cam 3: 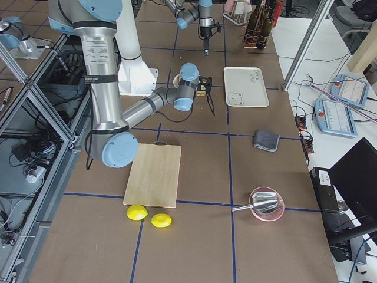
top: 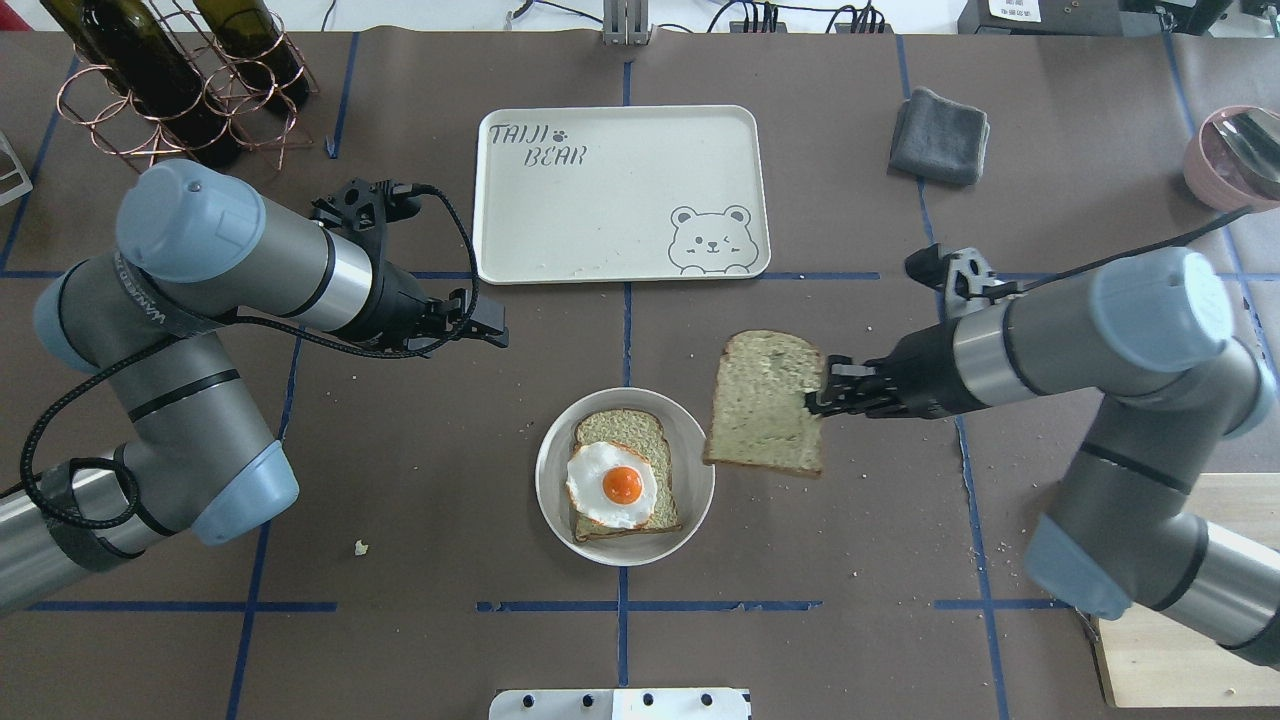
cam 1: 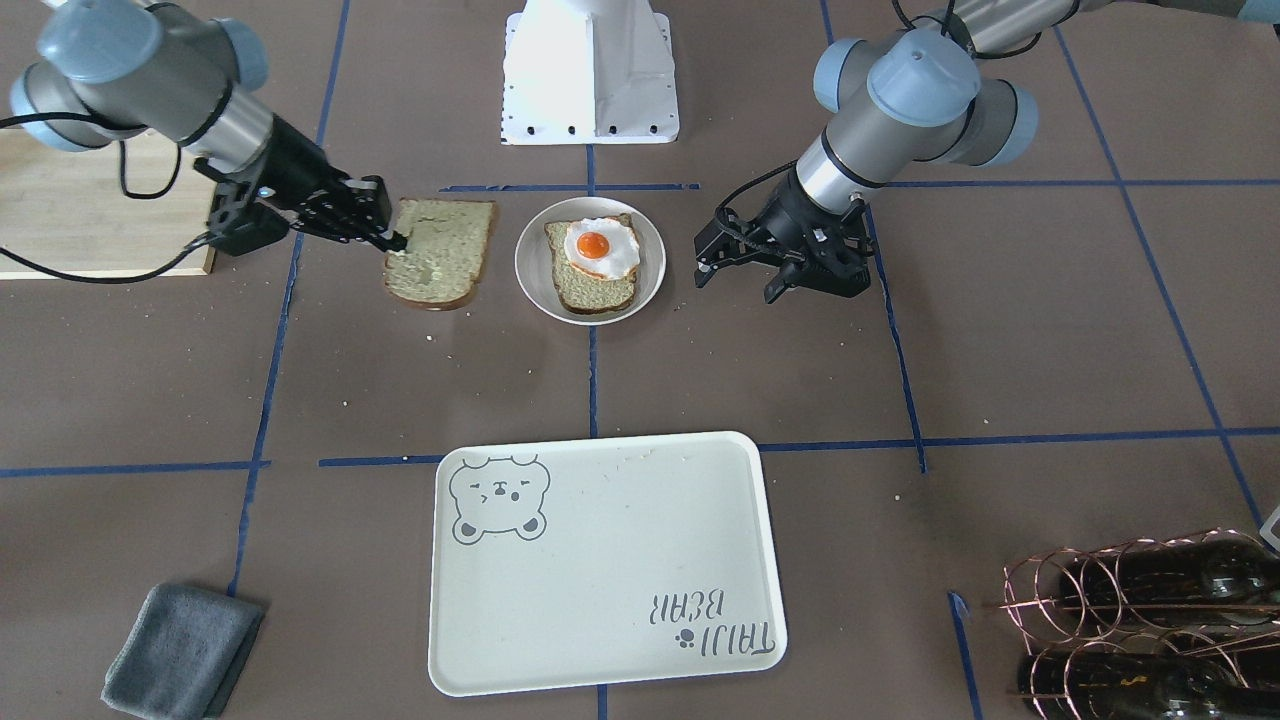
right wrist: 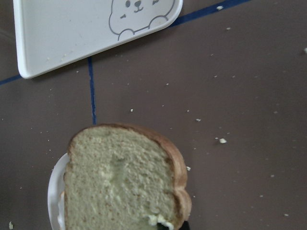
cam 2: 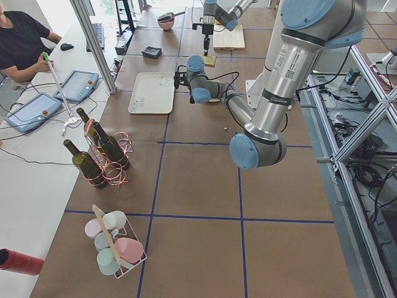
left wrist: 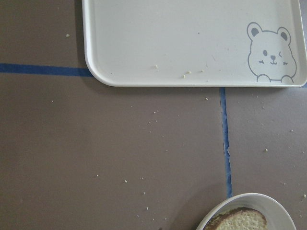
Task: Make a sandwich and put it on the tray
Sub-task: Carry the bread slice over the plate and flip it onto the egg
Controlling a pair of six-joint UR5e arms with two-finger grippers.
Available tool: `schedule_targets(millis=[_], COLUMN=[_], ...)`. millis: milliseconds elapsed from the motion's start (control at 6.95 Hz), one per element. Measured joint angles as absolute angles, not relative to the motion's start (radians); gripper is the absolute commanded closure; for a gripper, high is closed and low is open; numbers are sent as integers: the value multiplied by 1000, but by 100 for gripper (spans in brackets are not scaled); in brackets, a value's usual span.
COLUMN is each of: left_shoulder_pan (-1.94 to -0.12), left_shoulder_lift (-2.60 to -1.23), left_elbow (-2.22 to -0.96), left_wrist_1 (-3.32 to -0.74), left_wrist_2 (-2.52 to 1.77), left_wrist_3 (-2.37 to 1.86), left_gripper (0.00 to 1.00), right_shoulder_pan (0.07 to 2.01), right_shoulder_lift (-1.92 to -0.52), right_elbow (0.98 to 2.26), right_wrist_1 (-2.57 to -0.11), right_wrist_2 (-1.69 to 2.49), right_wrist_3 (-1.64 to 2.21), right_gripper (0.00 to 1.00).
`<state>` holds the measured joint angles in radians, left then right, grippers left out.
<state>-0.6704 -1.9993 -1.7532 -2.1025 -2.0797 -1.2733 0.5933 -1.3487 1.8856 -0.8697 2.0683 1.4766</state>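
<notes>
My right gripper (top: 812, 400) is shut on the edge of a slice of greenish-tan bread (top: 765, 400) and holds it well above the table, right of the round plate (top: 550, 470). In the right wrist view this slice (right wrist: 120, 182) overlaps the plate's rim (right wrist: 52, 191). On the plate lies the other slice (top: 620, 430) with the fried egg (top: 612, 484) on top. The cream bear tray (top: 620, 190) lies beyond the plate and holds only crumbs. My left gripper (top: 495, 335) is open and holds nothing, hovering left of the plate (cam 1: 735, 282).
A grey cloth (top: 940, 135) lies right of the tray. A wire rack of wine bottles (top: 170, 90) stands at the far left. A wooden board (cam 1: 90, 200) lies under the right arm. A pink bowl (top: 1235, 155) sits far right. Crumbs dot the table.
</notes>
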Motion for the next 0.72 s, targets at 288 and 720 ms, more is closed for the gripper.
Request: schedule_targets(millis=[288, 720], left_shoulder_pan=[-670, -670], left_shoulder_lift=[-1999, -1997], left_elbow=[-1753, -1752], left_wrist_1=[-2103, -2126], left_wrist_2=[-2080, -2080], left_wrist_3=[-1275, -1290], left_gripper=[0, 0], right_shoulder_pan=[470, 407], right_shoulder_lift=[-1188, -1130], right_elbow=[1856, 1797], right_wrist_1=[-1040, -1071], right_wrist_2=[1966, 1900], right_wrist_3=[1477, 1477], right_gripper=[100, 99])
